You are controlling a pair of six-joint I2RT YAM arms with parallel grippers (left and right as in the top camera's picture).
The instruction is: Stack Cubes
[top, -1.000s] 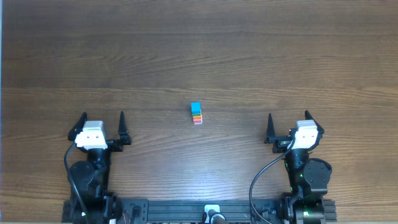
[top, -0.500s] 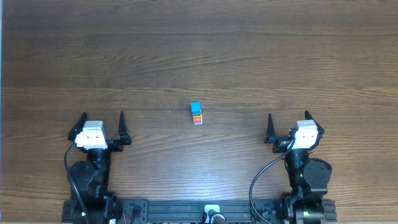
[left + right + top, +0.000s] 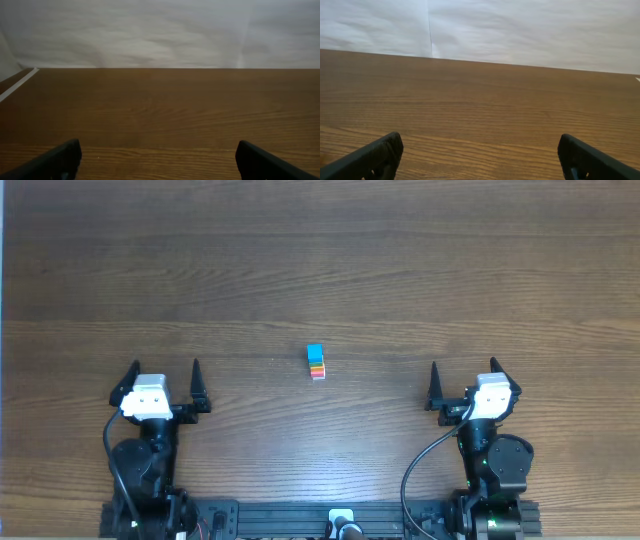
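Observation:
A small stack of cubes (image 3: 316, 363) stands near the middle of the wooden table, blue on top, then orange, with a pink one at the bottom. My left gripper (image 3: 165, 368) is held well above the table at the left, close to its base, open and holding nothing. At the right, my right gripper (image 3: 463, 370) sits the same way, open with bare table between its fingers. Both are well apart from the stack. In the left wrist view my left gripper (image 3: 160, 155) faces bare wood, as does my right gripper (image 3: 481, 152) in the right wrist view.
The wooden table (image 3: 320, 270) stretches wide on all sides of the stack. A white wall (image 3: 160, 30) stands behind the table's far edge. A pale strip (image 3: 17, 84) marks the table's left edge.

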